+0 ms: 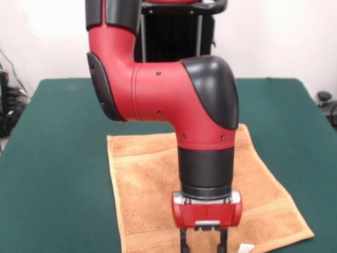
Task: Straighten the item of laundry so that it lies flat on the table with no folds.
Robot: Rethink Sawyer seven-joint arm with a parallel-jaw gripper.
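The orange-tan towel (142, 184) lies spread on the dark green table (52, 158), near the front edge, with a border band along its near side. A small white label (246, 247) shows at its near edge. No fold shows on the visible part; the arm hides the towel's middle. My gripper (204, 245) hangs tilted over the towel's near part, its two black fingers (184, 241) apart and nothing between them. The bottom edge of the view cuts off the fingertips, so I cannot tell whether they touch the cloth.
The red and black arm (174, 95) comes down over the table's middle from the black pedestal (174, 31) at the far side. Cables (8, 100) lie off the table's left edge and a dark object (324, 97) off its right edge.
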